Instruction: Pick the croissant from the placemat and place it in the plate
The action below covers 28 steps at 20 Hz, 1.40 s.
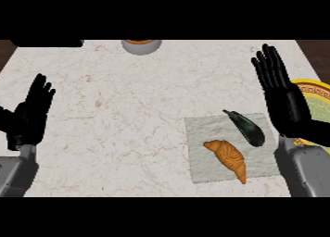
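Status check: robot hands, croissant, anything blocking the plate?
Left robot hand open, resting. Right robot hand open, between placemat and plate. Croissant on placemat, untouched. Dark eggplant beside it.

Counter (127, 115): pale marble-look stone, brown veining, smooth, matt. Placemat (202, 139): grey-white woven cloth, slightly rough texture. Croissant (228, 157): golden-brown baked crust, ridged, faint sheen. Eggplant (248, 128): dark skin, glossy highlight. Plate (325, 92): glazed ceramic look, yellow patterned rim. Both hands (31, 113) (284, 99): black, smooth, semi-gloss plastic. Forearms (311, 171): grey, matt.
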{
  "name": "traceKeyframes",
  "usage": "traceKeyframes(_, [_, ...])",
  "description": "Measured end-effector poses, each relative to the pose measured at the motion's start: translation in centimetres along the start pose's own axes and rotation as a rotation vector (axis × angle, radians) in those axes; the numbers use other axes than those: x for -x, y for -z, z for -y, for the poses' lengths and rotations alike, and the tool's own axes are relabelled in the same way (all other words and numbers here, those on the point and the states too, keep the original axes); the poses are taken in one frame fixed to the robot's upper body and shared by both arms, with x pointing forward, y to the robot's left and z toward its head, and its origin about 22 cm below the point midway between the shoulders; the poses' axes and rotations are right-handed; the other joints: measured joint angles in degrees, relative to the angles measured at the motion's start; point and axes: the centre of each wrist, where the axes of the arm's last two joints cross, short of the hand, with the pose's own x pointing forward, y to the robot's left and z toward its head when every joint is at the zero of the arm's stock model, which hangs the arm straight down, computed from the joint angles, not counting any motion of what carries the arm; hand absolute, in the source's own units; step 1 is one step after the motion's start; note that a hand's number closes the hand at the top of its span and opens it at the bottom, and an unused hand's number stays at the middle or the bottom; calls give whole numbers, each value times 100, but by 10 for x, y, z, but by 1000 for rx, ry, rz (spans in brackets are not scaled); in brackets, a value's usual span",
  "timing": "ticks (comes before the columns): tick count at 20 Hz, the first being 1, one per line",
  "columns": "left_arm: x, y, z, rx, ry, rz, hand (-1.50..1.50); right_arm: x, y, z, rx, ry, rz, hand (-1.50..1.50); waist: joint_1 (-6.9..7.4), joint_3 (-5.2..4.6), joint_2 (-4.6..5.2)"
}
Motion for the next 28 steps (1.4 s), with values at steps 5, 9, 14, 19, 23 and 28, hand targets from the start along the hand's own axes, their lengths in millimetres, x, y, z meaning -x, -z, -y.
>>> traceKeyframes(5, [34, -21, 17, 79, 1, -128, 0, -31, 29, 11, -253, -51, 56, 150, 171, 158, 171])
traceKeyframes(9, [55, -40, 38, 178, -2, -244, 0, -57, 52, 37, -369, -335, 102, -150, 243, 174, 217])
traceKeyframes(14, [54, -52, 59, 230, -17, -270, 0, -21, 46, 75, -330, -316, 134, -150, 244, 231, 232])
traceKeyframes(19, [55, -61, 61, 235, -14, -280, 0, -17, 49, 102, -408, -302, 156, -150, 212, 243, 221])
traceKeyframes(23, [56, -64, 59, 235, -9, -288, 0, -34, 50, 115, -531, -411, 130, -150, 180, 241, 211])
traceKeyframes(28, [57, -67, 61, 230, -10, -287, 0, -60, 56, 111, -754, -640, 39, -150, 158, 236, 194])
